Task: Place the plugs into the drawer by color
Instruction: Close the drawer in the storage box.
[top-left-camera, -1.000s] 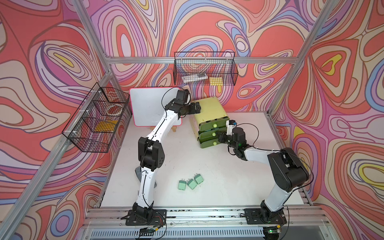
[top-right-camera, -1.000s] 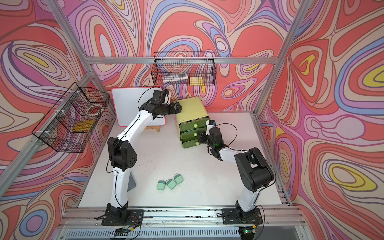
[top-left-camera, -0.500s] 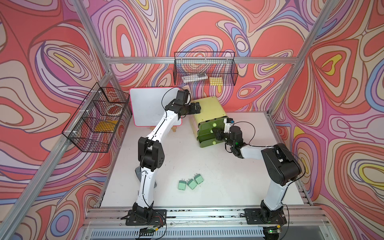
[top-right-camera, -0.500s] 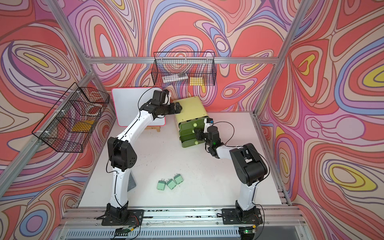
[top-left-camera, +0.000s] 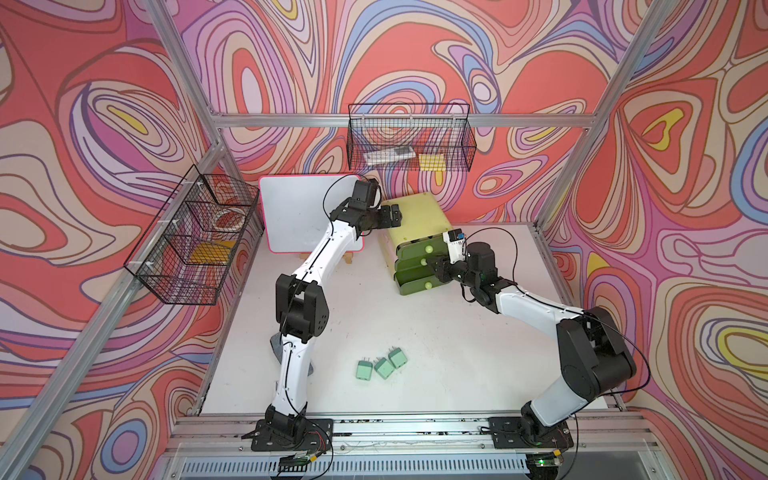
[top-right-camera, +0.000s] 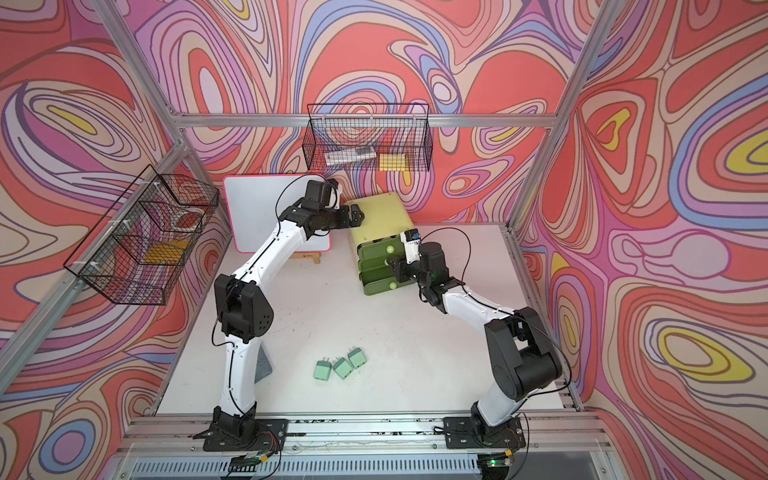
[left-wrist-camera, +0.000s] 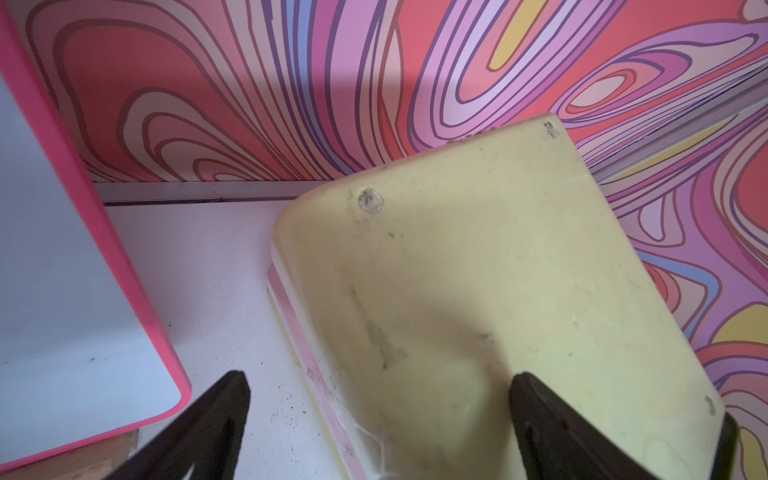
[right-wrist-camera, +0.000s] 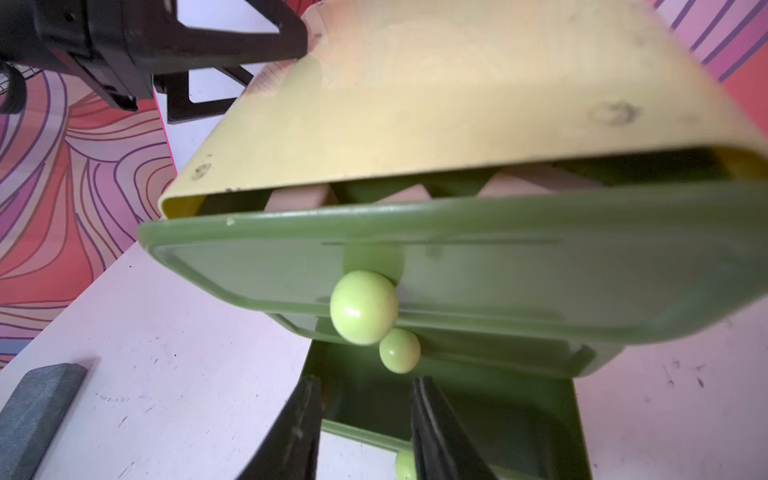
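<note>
The drawer (top-left-camera: 415, 222) stands at the back of the table as a pale yellow-green chest with three dark green fronts. Its top front is slightly pulled out, and pink shapes (right-wrist-camera: 415, 193) show in the gap. My left gripper (top-left-camera: 392, 216) is open and straddles the chest's back left top edge (left-wrist-camera: 457, 270), one finger over the top and one over the table. My right gripper (right-wrist-camera: 365, 380) is open in front of the fronts, its tips just short of the middle knob (right-wrist-camera: 400, 351), with nothing between them. Three mint green plugs (top-left-camera: 383, 368) (top-right-camera: 343, 368) lie together near the table's front.
A white board with a pink frame (top-left-camera: 299, 216) leans on a wooden stand to the left of the chest. Black wire baskets hang on the back wall (top-left-camera: 409, 141) and the left wall (top-left-camera: 195, 241). A grey wedge (top-left-camera: 276, 345) lies by the left arm's base.
My right gripper has opened from shut and moved a little left, closer to the drawer fronts. The left arm and the green plugs have stayed where they were.
</note>
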